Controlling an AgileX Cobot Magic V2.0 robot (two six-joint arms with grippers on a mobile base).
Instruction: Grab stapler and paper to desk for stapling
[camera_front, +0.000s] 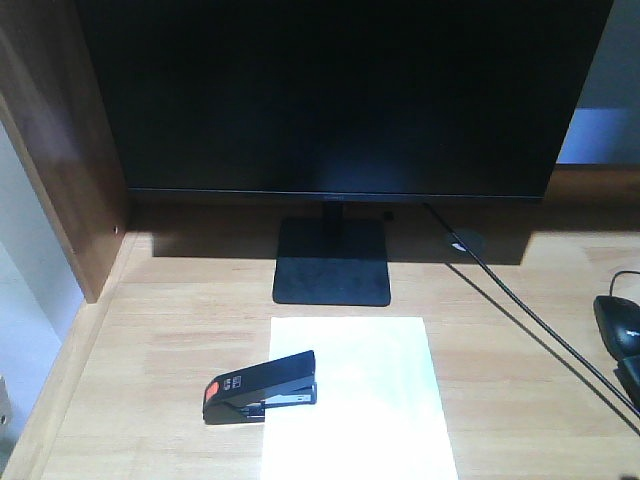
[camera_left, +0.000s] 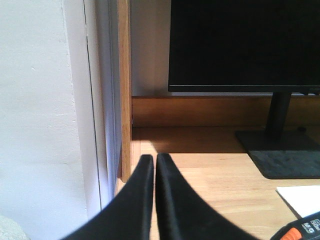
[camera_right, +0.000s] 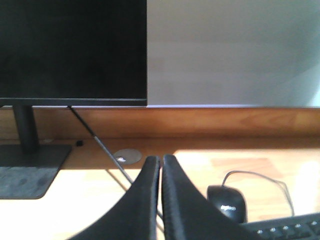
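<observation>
Light blond wood with visible grain and plank joints on the desk (camera_front: 150, 350). Plain white, unmarked, on the paper (camera_front: 370, 400). Black on the stapler (camera_front: 262, 385), with an orange patch at one end, a small white label on top and grey metal along the channel. Black throughout on the monitor (camera_front: 340, 90), its stand (camera_front: 332, 262), the cable (camera_front: 530, 320) and the mouse (camera_right: 227, 202). Black on the left gripper (camera_left: 155, 200) and right gripper (camera_right: 161, 200) fingers. Reddish-brown wood on the side panel (camera_front: 60, 150).
</observation>
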